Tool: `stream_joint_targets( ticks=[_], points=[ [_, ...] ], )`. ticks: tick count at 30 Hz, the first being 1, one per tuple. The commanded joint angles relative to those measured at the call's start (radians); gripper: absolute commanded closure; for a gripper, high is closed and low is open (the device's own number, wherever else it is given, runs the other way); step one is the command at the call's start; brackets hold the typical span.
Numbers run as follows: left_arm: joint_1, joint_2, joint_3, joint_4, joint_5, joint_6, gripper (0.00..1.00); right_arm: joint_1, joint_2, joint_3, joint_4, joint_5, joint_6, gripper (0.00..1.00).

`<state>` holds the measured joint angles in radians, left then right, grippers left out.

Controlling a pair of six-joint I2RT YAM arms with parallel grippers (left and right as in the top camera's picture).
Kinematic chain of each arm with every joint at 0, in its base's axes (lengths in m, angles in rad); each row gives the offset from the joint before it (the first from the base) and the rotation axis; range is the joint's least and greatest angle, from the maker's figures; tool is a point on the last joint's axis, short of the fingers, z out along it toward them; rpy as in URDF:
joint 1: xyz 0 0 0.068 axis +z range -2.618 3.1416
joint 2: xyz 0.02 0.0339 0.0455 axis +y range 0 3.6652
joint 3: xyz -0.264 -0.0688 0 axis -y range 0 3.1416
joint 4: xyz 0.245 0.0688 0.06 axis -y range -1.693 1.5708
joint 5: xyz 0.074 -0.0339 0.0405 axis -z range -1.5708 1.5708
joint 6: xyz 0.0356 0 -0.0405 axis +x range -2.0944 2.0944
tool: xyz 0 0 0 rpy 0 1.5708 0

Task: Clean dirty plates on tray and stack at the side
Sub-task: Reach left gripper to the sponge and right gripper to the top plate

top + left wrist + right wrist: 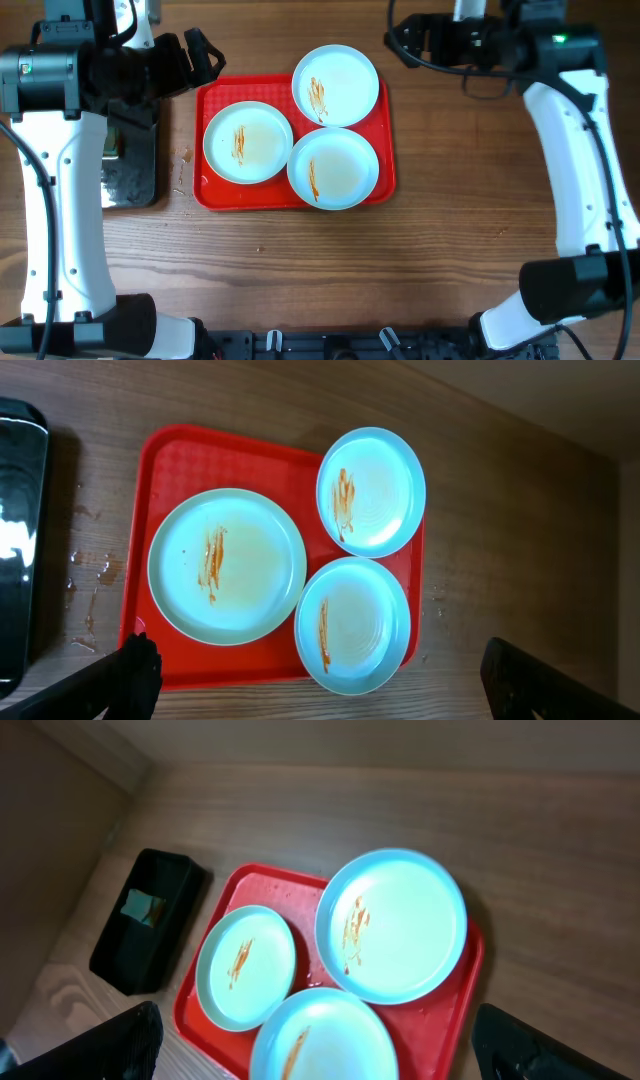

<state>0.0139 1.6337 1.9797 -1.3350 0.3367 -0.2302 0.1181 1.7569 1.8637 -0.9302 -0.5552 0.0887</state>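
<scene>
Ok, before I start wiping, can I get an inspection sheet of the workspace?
Surface: wooden table, small spots left of the red tray.
Job's things: left plate, far plate, near plate on the red tray, all sauce-streaked, none stacked.
Clutter: black tray holding a small greenish item.
Grippers: left gripper and right gripper both open, empty, clear of the plates.
Cables: black cable looped beside the right gripper.
Surroundings: pale wall beyond the table.

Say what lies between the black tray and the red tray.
Bare wooden table with a few small splatter spots; clearest in the left wrist view.
</scene>
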Motion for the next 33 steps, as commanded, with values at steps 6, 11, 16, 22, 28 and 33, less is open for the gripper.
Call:
stream_joint_targets(
  ticks=[6, 11, 16, 22, 28, 33],
  points=[
    [0.201, 0.177, 0.014, -0.115, -0.440, -0.549, 0.07, 0.280, 0.256, 0.082, 0.047, 0.206, 0.127, 0.03],
    [0.301, 0.330, -0.022, -0.116, -0.488, -0.597, 0.11, 0.375, 0.332, 0.107, 0.133, 0.327, 0.241, 0.14],
    [0.376, 0.407, -0.197, 0.061, -0.521, -0.755, 0.12, 0.433, 0.391, 0.105, 0.196, 0.403, 0.252, 0.15],
    [0.411, 0.417, -0.364, 0.460, -0.585, -0.683, 0.01, 0.435, 0.474, 0.066, 0.192, 0.403, 0.254, 0.15],
    [0.411, 0.466, -0.397, 0.595, -0.582, -0.664, 0.01, 0.435, 0.490, 0.061, 0.211, 0.399, 0.255, 0.14],
    [0.412, 0.571, -0.397, 0.608, -0.570, -0.667, 0.00, 0.435, 0.490, 0.061, 0.211, 0.399, 0.254, 0.14]
  ],
)
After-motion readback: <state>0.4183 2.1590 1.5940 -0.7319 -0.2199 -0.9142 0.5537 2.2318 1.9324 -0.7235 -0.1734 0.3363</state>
